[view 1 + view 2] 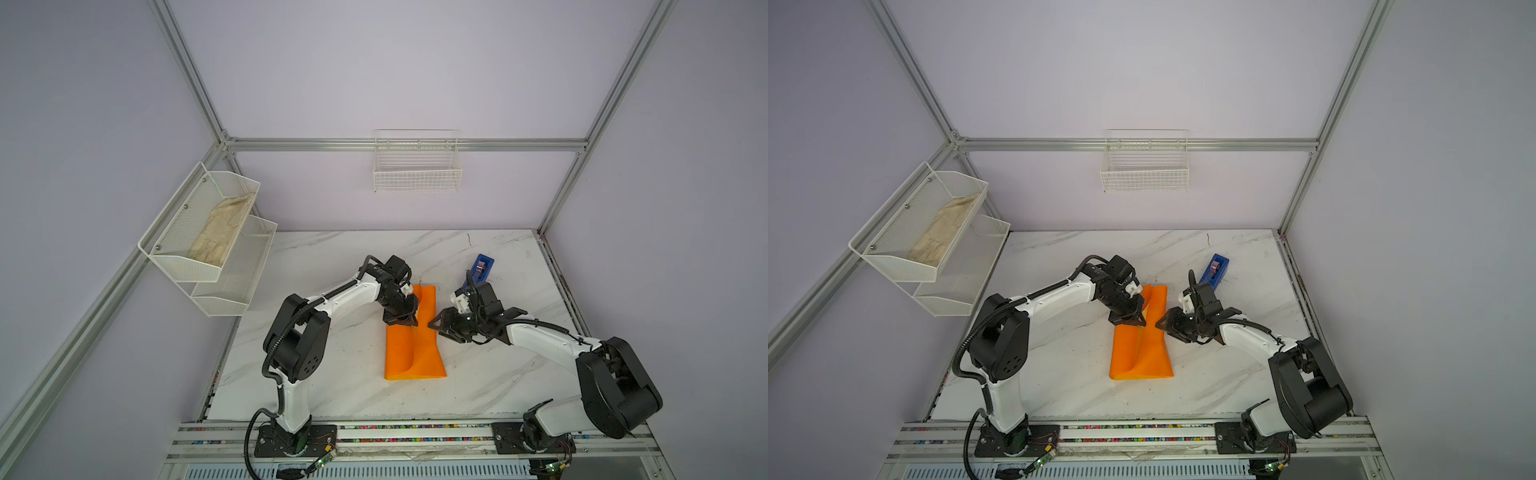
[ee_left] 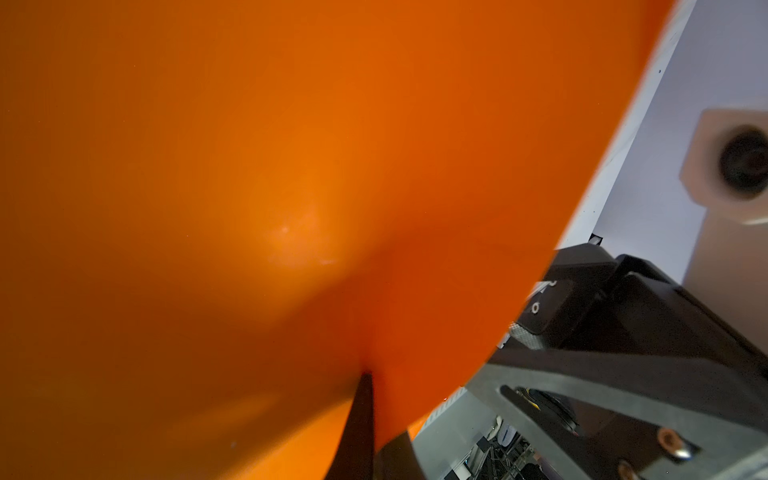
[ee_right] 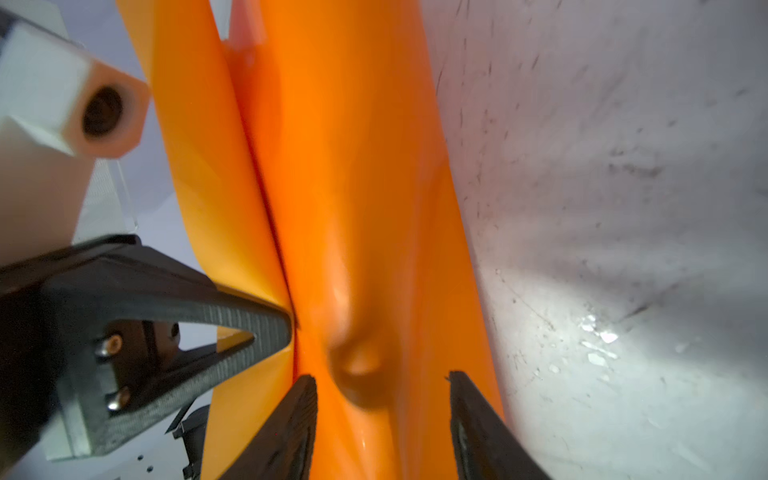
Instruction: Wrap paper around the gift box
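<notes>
Table [image 1: 332,386]: white marble top; both arm bases sit along its 6 o'clock edge.
Paper [image 1: 419,353]: orange sheet folded lengthwise into a loose, long parcel. It lies mid-table with its long axis running 12 to 6 and a raised ridge down the middle.
Left gripper [image 1: 409,323]: comes in from 10 o'clock onto the ridge; fingers closed, pinching the paper fold.
Right gripper [image 3: 380,376]: at the parcel's 3 o'clock side, just beside the left gripper; fingers parted, a bulge of paper between them.
Tape dispenser [image 1: 482,268]: blue, at 1 o'clock of the parcel, apart from it.
</notes>
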Motion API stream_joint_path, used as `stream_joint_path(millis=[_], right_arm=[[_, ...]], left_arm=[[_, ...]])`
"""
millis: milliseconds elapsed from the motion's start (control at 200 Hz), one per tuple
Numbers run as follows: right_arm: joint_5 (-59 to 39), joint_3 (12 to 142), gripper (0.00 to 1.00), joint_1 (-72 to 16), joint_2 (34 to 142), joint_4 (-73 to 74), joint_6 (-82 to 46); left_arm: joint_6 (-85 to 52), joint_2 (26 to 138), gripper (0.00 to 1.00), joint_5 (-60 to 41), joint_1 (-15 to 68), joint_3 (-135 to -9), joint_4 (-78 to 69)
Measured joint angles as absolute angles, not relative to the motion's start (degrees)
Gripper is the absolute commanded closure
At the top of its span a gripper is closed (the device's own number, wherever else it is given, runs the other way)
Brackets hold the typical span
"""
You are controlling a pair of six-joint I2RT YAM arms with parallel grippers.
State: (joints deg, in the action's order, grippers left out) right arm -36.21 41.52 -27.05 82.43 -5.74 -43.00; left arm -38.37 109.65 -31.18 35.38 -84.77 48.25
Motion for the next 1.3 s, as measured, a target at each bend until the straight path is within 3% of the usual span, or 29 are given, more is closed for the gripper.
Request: stream_joint_path(millis=[200,515,785,1300], right_arm=[[-38.06,39.2,0.55,-30.76,82.48,0.25,-48.38],[-34.04,42.15,0.57,-37.43,87.07,6.52,-56.29],[-30.55,43.86,0.53,-34.61,86.59,4.03,-56.34],[-28.71,48.82,0.62,-32.45,91.55,0.21,-51.66]], left_arm=[[-37.85,109.73,1.0,-31.7,34.46,-84.77,48.34],[-33.21,109.73,1.0,-32.64,29.58,-84.99,51.11],[-30.89,109.73,1.0,-33.26,29.39,-84.99,51.59],[-31.35,109.73,1.0,-34.72,29.78,-84.99,51.64]])
